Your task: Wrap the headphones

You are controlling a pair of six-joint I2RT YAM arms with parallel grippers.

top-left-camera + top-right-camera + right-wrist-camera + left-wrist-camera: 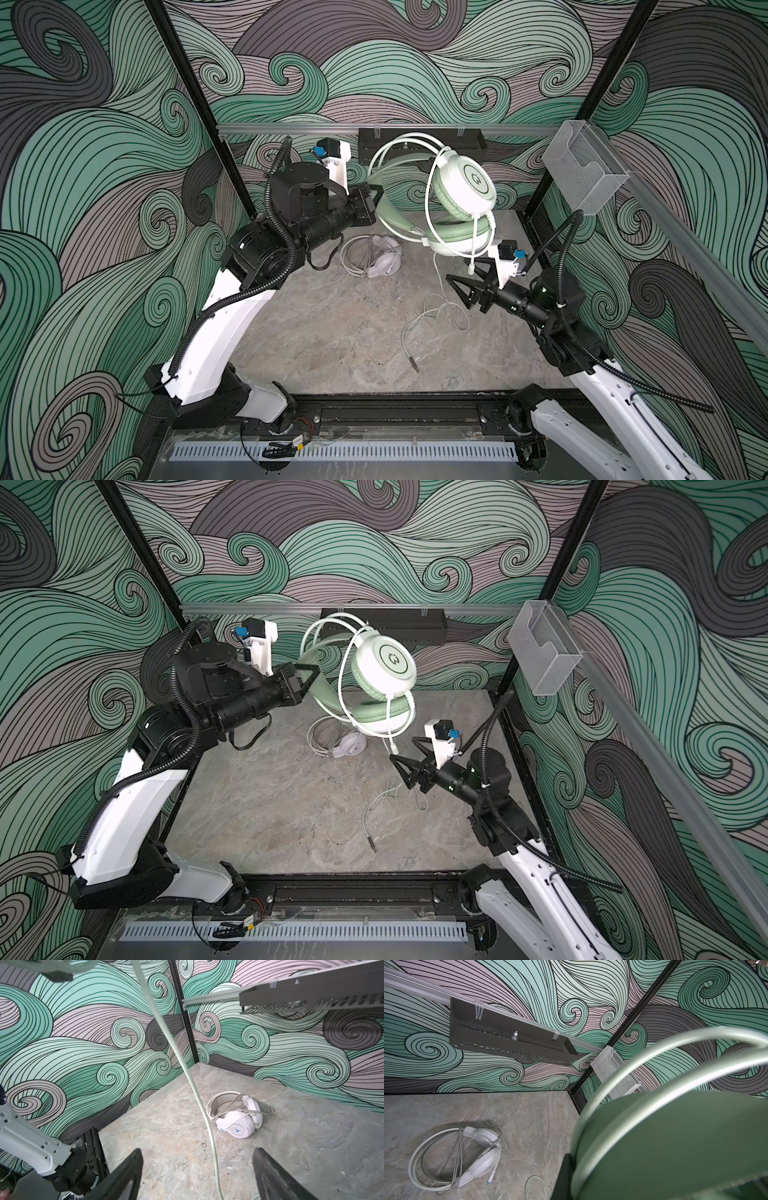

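Observation:
The mint green headphones (465, 178) (384, 658) hang in the air over the back of the table. My left gripper (376, 195) (309, 675) is shut on their green headband (675, 1147); one black finger (562, 1178) shows beside it. Their cable (434, 266) (209, 1126) drops to loose loops on the table (440, 316), plug (413, 368) nearer the front. My right gripper (463, 286) (401, 766) (197, 1149) is open, with the hanging cable passing between its fingers untouched. The white headphones (380, 259) (349, 744) (477, 1157) (236, 1120) lie on the table, cable coiled around them.
A black slotted shelf (419, 145) (508, 1043) hangs from the back rail. A clear plastic box (582, 170) is mounted on the right rail. The marble tabletop (332, 332) ends at patterned walls.

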